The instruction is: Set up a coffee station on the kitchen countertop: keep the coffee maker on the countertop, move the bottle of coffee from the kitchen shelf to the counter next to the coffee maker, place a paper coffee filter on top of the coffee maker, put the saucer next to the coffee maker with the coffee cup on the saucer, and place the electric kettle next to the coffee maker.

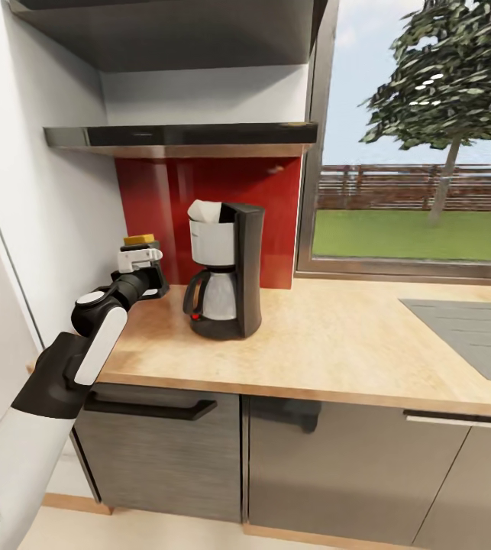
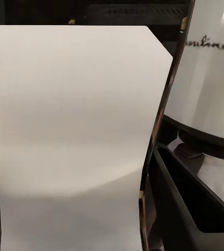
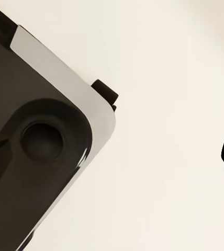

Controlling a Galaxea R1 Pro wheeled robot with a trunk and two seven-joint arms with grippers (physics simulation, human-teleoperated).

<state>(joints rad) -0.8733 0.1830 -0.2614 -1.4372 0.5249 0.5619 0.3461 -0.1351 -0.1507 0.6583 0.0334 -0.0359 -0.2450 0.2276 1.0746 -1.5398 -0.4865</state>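
Bottle of coffee (image 1: 140, 240) mostly hidden

Coffee maker (image 1: 224, 269) set on countertop (image 1: 337, 336), toward its left end, before backsplash (image 1: 199, 191). Paper coffee filter (image 1: 207, 211) seated on top of coffee maker. Bottle of coffee (image 1: 140, 241) positioned left of coffee maker, near wall, held at left gripper (image 1: 140, 263). Hood (image 1: 180, 137) mounted above coffee maker. Sink (image 1: 470, 332) located at right end of countertop. Window (image 1: 421, 137) placed behind countertop, right of backsplash. Cabinets (image 1: 306, 458) fitted below countertop.

Light matt wood countertop (image 1: 337, 344), glossy grey cabinet fronts (image 1: 321, 458), a black plastic coffee maker (image 1: 226, 269) with white paper filter (image 1: 207, 211)
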